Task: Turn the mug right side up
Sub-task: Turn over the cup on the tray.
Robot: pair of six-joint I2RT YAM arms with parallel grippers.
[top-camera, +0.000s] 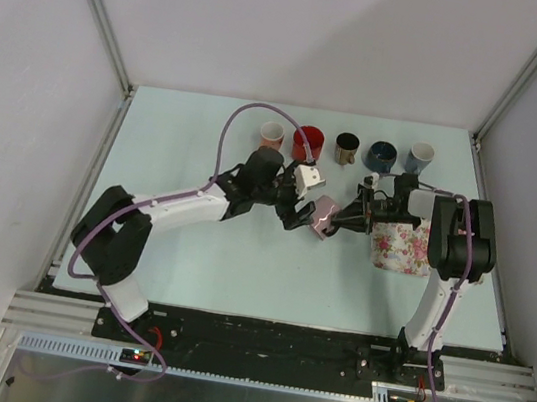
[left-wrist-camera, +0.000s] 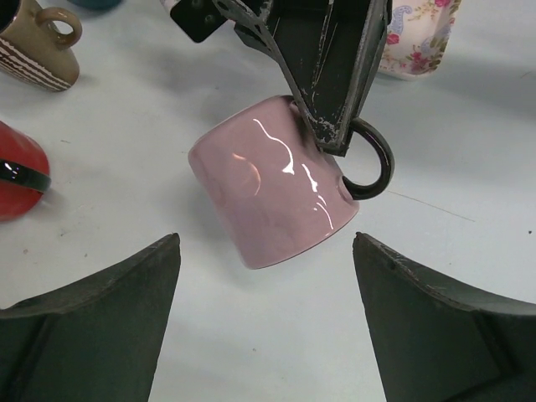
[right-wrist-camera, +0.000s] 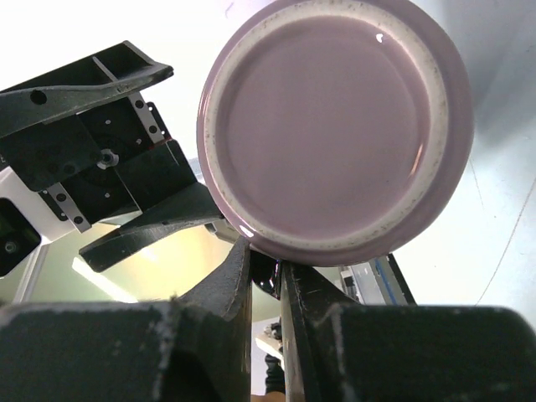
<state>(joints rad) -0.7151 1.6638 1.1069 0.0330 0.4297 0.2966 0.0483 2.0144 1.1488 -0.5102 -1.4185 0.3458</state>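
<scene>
Pink mug (top-camera: pixel 325 217): lifted off the bench (top-camera: pixel 190 250), just left of the flowery tray (top-camera: pixel 403 246), tipped sideways.
Right pincer (top-camera: pixel 342 217): clamped on the pink mug's handle.
Left pincer (top-camera: pixel 301 201): wide apart, holding nothing.
Done: about half the turn, I think.
To do: finish turning, set it down.

Robot lab test cell. White panel walls (top-camera: pixel 295 23) and aluminium frame rails (top-camera: pixel 98 4) box in a pale counter (top-camera: pixel 177 137). Left arm (top-camera: pixel 177 206) and right arm (top-camera: pixel 432 306) are bolted along the counter's near edge.
</scene>
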